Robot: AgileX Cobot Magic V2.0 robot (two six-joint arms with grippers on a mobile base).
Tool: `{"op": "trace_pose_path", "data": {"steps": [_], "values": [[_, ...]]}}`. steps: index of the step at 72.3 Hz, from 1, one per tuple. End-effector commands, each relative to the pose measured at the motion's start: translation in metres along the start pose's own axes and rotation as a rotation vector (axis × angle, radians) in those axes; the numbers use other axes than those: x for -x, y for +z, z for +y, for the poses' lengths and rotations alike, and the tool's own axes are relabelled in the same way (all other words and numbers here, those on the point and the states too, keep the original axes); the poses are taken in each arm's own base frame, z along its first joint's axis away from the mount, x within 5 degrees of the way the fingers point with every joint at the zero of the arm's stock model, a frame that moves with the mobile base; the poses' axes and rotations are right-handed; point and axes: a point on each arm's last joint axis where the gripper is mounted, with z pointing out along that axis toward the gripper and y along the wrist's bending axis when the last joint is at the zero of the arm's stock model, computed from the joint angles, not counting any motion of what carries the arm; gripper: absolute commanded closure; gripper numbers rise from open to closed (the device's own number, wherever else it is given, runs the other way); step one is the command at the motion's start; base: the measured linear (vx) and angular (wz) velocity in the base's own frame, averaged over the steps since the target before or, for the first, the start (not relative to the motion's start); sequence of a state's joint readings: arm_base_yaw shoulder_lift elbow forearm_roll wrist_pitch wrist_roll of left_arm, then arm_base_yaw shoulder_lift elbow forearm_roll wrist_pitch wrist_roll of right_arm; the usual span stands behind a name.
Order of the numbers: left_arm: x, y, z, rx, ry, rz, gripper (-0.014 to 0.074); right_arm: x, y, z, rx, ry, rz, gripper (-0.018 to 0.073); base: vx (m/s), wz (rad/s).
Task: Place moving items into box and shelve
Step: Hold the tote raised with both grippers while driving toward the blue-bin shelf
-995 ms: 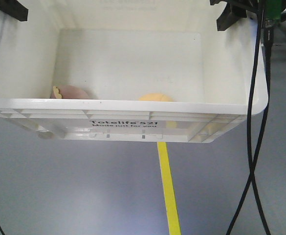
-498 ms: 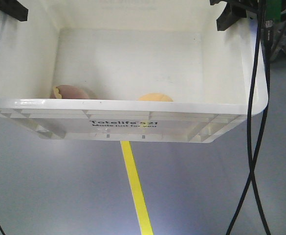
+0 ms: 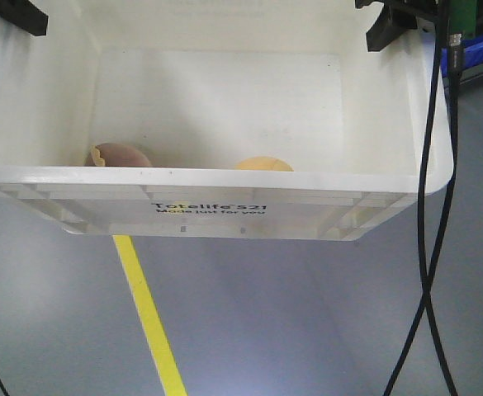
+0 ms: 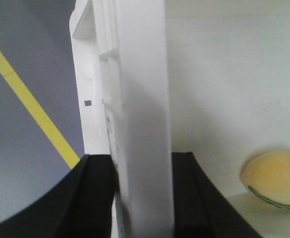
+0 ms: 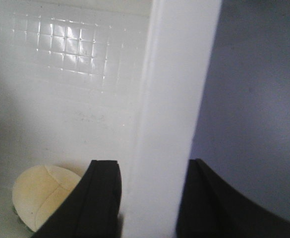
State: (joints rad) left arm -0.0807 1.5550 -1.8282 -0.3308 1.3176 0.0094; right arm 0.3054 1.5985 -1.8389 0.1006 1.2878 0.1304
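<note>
The white box hangs above the grey floor, held by both arms at its two side walls. Inside lie the moving items: a pinkish-brown plush at the left and a yellow-orange plush near the middle, both half hidden by the front rim. My left gripper is shut on the left wall, with the yellow plush beyond it. On the right wall my right gripper is shut too, and the same plush shows pale beside it.
A yellow tape line runs across the grey floor below the box. Black cables hang down at the right. Blue bins show at the upper right, behind the right arm.
The yellow floor line has slid leftward under the box and blue bins have come into view at the upper right. The box and both grips look the same.
</note>
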Motion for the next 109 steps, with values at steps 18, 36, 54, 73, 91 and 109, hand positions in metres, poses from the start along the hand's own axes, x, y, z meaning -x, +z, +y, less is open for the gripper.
{"op": "trace_pose_path", "data": {"steps": [18, 36, 54, 73, 91, 109], "values": [[0.002, -0.0389, -0.0561, -0.403, -0.013, -0.141, 0.0596, -0.004, -0.0349, 0.0364, 0.293, 0.016, -0.047, 0.0564, 0.5, -0.44], [0.002, -0.0389, -0.056, -0.403, -0.012, -0.141, 0.0596, -0.004, -0.0349, 0.0364, 0.293, 0.016, -0.047, 0.0564, 0.48, -0.48], [0.002, -0.0389, -0.0561, -0.403, -0.013, -0.141, 0.0596, -0.0039, -0.0349, 0.0362, 0.292, 0.016, -0.047, 0.0564, 0.46, -0.57], [0.0021, -0.0389, -0.0559, -0.401, -0.012, -0.142, 0.0596, -0.004, -0.0349, 0.0363, 0.293, 0.016, -0.047, 0.0564, 0.45, -0.63], [0.0019, -0.0395, -0.0565, -0.407, -0.013, -0.141, 0.0596, -0.004, -0.035, 0.0364, 0.294, 0.016, -0.047, 0.0564, 0.45, -0.61], [0.002, -0.039, -0.0561, -0.404, -0.013, -0.141, 0.0596, -0.004, -0.035, 0.0365, 0.295, 0.017, -0.046, 0.0564, 0.43, -0.54]]}}
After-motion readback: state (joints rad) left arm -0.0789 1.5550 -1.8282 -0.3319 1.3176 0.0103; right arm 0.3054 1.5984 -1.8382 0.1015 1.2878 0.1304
